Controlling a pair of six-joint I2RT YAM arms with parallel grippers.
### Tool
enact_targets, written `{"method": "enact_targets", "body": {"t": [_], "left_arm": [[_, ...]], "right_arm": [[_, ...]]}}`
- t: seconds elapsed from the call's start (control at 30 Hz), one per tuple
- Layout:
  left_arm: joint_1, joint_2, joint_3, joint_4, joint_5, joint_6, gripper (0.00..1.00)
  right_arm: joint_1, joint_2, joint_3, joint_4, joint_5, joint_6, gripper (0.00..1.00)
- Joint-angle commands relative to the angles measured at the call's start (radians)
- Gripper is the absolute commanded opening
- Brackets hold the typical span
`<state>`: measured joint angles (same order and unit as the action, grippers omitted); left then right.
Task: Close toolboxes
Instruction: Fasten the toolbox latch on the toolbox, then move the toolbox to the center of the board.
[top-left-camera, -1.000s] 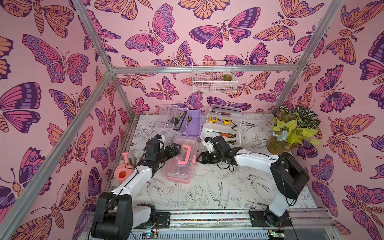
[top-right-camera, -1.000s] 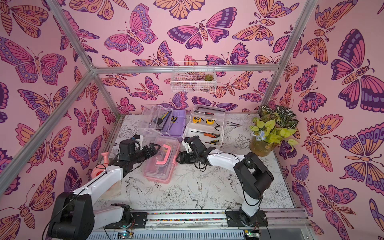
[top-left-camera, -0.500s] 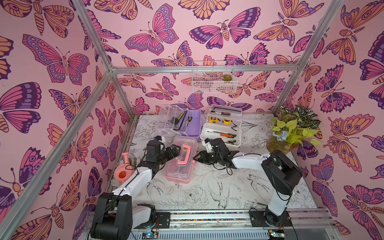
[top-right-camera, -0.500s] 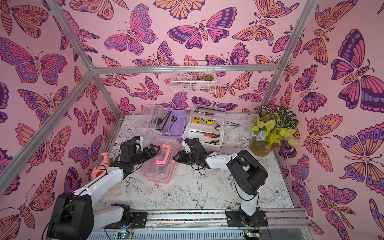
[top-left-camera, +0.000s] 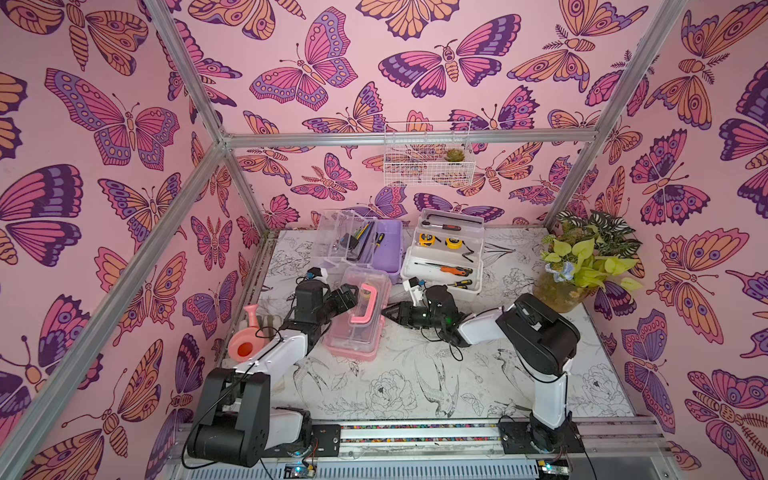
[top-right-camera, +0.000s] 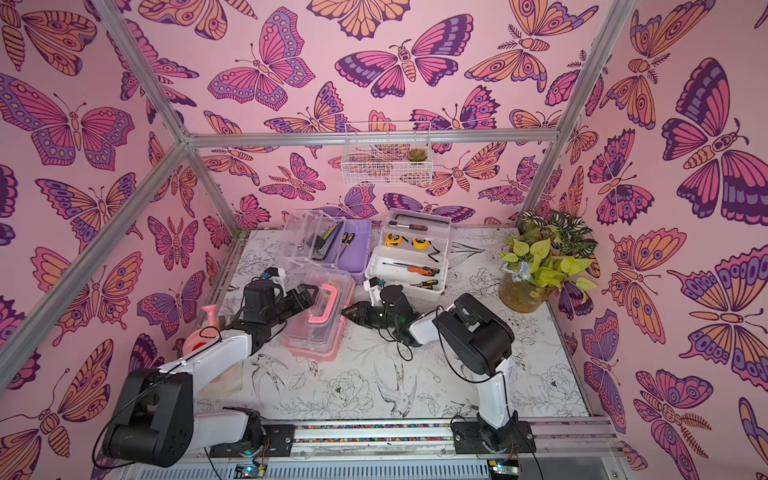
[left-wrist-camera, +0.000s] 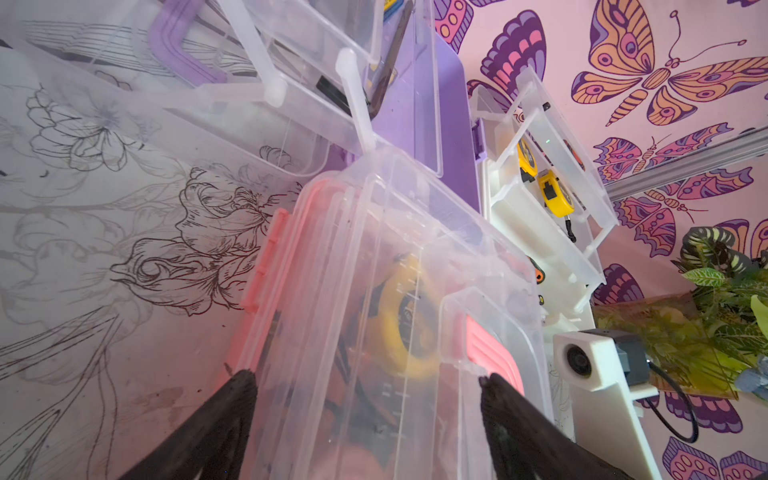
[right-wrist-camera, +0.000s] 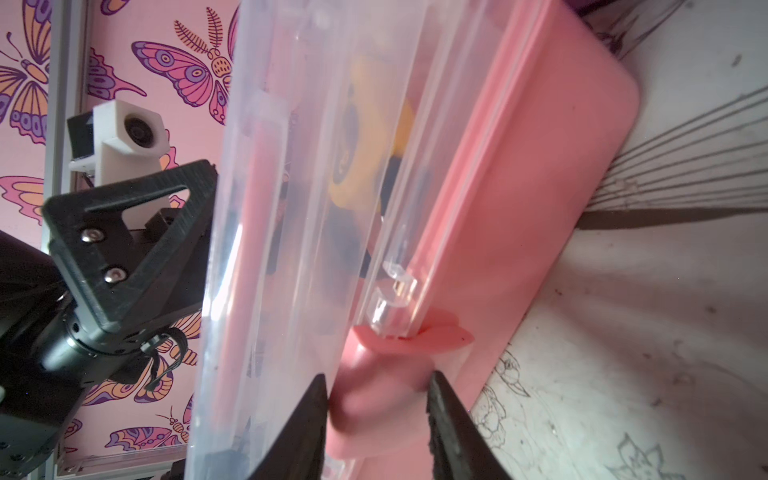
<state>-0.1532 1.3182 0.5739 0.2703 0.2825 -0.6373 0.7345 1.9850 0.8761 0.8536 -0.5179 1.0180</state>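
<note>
**A:** How far along is it?

**B:** I'd judge one box of three is nearly done. Nearest, mid-table, the pink toolbox (top-left-camera: 357, 328) has its clear lid down over the base, with the pink handle on top. It isn't fastened yet: on its right side the pink latch (right-wrist-camera: 378, 399) juts out unsnapped.

**A:** And the claws?

**B:** The right gripper (right-wrist-camera: 376, 384) is set narrow on that latch, and both tips look to be touching it. The left gripper (left-wrist-camera: 365, 376) is at the box's left side. Its jaws are spread wide with part of the lid between the tips, and I see no clear pinch.

**A:** What's inside?

**B:** Through the lid I can see a yellow ring-shaped thing (left-wrist-camera: 399, 316) and some dark tools too blurred to name.

**A:** Farther back?

**B:** Both of those are left to do. Just beyond the pink one, the purple toolbox (top-left-camera: 388, 249) stands open. Its clear trays are swung up on its left and hold screwdrivers and dark tools. Right of it, the white toolbox (top-left-camera: 465, 291) is also open, with its trays stepped upward. There's an orange-handled screwdriver (top-left-camera: 455, 271) on the near level. Beyond that are two yellow tape measures (top-left-camera: 426, 240), and a red-handled wrench (top-left-camera: 451, 226) lies farthest.

**A:** And beyond those?

**B:** On the far wall, a wire basket (top-left-camera: 399, 170) holds a small succulent (top-left-camera: 455, 154).
</note>
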Motion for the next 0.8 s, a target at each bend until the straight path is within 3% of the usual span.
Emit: {"method": "enact_targets", "body": {"t": [0.0,0.13,0.33,0.5,0.77], "left_arm": [[-0.051,0.043,-0.077,-0.171,0.181,-0.065,0.88],[-0.044,-0.028,-0.042,-0.255,0.118,-0.031,0.93],[-0.033,-0.164,0.037,-0.339,-0.035,0.009,0.98],[-0.024,-0.221,0.097,-0.367,-0.138,0.017,1.00],[-0.005,-0.365,0.099,-0.414,-0.299,0.005,1.00]], "right_arm": [[0.049,-0.004,0.022,0.092,-0.040,-0.030,0.41],[0.043,-0.106,0.012,-0.169,0.014,-0.159,0.43],[0.044,-0.231,0.036,-0.536,0.111,-0.331,0.55],[0.059,-0.279,0.063,-0.632,0.118,-0.380,0.70],[0.122,-0.224,0.171,-0.653,0.153,-0.397,0.72]]}}
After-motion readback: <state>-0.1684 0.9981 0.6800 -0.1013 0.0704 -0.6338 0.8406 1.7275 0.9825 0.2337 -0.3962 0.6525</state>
